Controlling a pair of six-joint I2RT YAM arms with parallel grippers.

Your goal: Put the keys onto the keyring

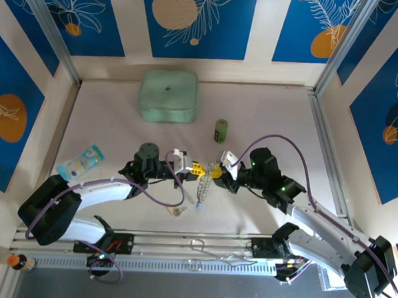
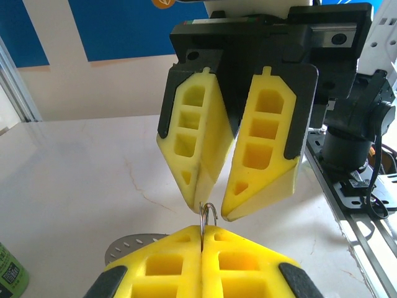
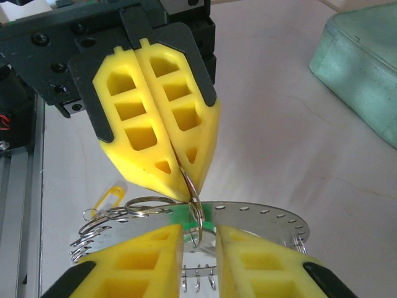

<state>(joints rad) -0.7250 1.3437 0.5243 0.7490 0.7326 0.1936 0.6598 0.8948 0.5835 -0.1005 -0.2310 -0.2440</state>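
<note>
The keyring (image 1: 204, 185), a silvery perforated hoop (image 3: 268, 215) hung with small split rings, dangles between the two grippers at mid-table. My left gripper (image 1: 193, 167) (image 2: 203, 231) is shut on one small split ring (image 2: 209, 212) of it. My right gripper (image 1: 218, 171) (image 3: 198, 232) faces it tip to tip, its fingers (image 3: 146, 248) standing apart on either side of that same ring (image 3: 197, 211) without touching it. A yellow-headed key (image 3: 110, 195) and a green piece (image 3: 183, 215) show by the hoop. A small key lies on the table below the left gripper.
A mint-green square box (image 1: 167, 95) sits at the back. A small upright green cylinder (image 1: 220, 131) stands just beyond the grippers. A pale blue packet (image 1: 82, 161) lies at the left. Aluminium rails (image 1: 180, 245) run along the near edge.
</note>
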